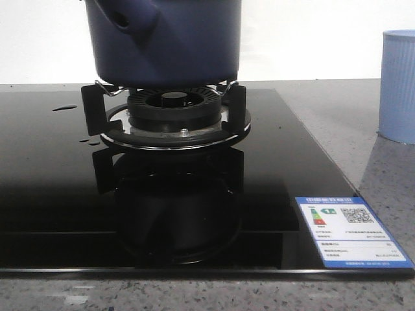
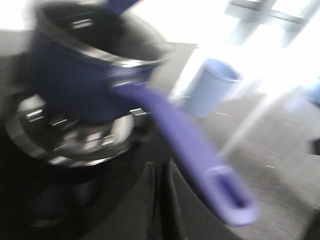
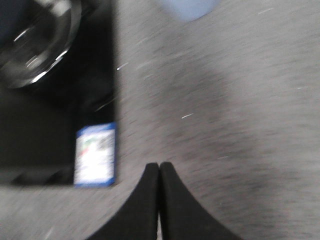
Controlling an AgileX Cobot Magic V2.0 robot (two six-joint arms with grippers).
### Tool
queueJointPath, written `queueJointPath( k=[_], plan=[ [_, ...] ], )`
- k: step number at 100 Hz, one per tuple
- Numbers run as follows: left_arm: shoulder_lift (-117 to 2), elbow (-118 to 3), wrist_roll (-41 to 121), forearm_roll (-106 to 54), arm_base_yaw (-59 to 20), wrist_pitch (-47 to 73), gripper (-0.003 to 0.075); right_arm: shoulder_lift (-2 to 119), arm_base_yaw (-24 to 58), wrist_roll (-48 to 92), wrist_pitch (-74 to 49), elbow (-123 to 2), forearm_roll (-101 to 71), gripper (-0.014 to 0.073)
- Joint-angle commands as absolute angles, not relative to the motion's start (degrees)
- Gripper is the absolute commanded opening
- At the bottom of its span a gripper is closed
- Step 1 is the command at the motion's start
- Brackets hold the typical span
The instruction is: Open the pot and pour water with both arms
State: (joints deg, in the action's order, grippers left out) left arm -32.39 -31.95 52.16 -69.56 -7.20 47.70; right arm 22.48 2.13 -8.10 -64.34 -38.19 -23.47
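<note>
The pot (image 1: 165, 42) sits on the burner (image 1: 174, 113) of the black glass cooktop (image 1: 58, 188), held up by the black pan supports around the burner ring. It is dark navy blue with smooth sides, and a short hollow stub with a round hole sticks out on its side. In the left wrist view the pot has a see-through lid on it, its metal rim shows around the dark inside, and a long purple-blue handle (image 2: 195, 152) with a slot at the end goes out from the pot. The left gripper (image 2: 160, 172) is near the end of this handle but is not holding it — its two fingers are pressed together with nothing between them. The right gripper (image 3: 159, 172) is also closed and empty, over the grey stone counter (image 3: 225, 125) beside the cooktop, close to the blue and white label (image 1: 349, 232) — away from the pot. A pale blue ribbed cup (image 1: 397, 84) stands on the counter, well apart from the pot.
</note>
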Motion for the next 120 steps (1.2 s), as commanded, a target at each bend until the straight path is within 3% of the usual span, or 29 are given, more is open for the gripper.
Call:
queueJointPath(
  k=[1, 30, 35, 42, 49, 53, 63, 68, 75, 120],
  plan=[
    [-36.15, -35.53, 61.90, -81.84, -8.26, 53.15, -0.0018, 23.79, 4.07, 0.73, -60.43, -40.29, -31.88, -0.0074],
    [-40.09, -38.59, 76.98, -86.80, -8.61, 55.63, -0.0013, 23.45, 6.09, 16.24, -48.23, -40.29, -33.32, -0.0074],
    [-40.09, -38.72, 80.01, -87.07, -8.61, 55.63, 0.0018, 23.45, 6.09, 16.24, -45.87, -40.29, -32.81, -0.0072],
    [-40.18, -38.72, 83.51, -87.54, -8.61, 55.31, 0.0121, 23.45, 6.22, 16.36, -42.54, -40.29, -32.09, -0.0030],
    [-40.18, -38.72, 84.28, -87.77, -9.05, 53.74, 0.0281, 23.45, 6.22, 17.69, -40.05, -40.29, -31.99, 0.0083],
    [-40.18, -38.72, 84.28, -87.77, -9.78, 51.41, 0.0398, 23.45, 6.22, 18.89, -38.81, -40.29, -31.99, 0.0209],
    [-40.22, -38.72, 84.41, -88.01, -11.60, 45.87, 0.0549, 23.45, 6.22, 19.17, -36.22, -40.29, -31.99, 0.0474],
    [-40.32, -38.95, 85.67, -88.01, -12.47, 44.53, 0.0564, 23.45, 6.22, 19.17, -34.95, -40.29, -31.99, 0.0596],
    [-41.70, -40.11, 89.22, -87.14, -13.98, 44.55, 0.0552, 23.45, 6.22, 19.17, -33.46, -40.29, -31.94, 0.0670],
    [-64.95, -58.02, 95.78, -90.96, -16.09, 42.33, 0.0545, 23.45, 6.22, 19.17, -29.55, -40.29, -31.85, 0.0655]
  ],
)
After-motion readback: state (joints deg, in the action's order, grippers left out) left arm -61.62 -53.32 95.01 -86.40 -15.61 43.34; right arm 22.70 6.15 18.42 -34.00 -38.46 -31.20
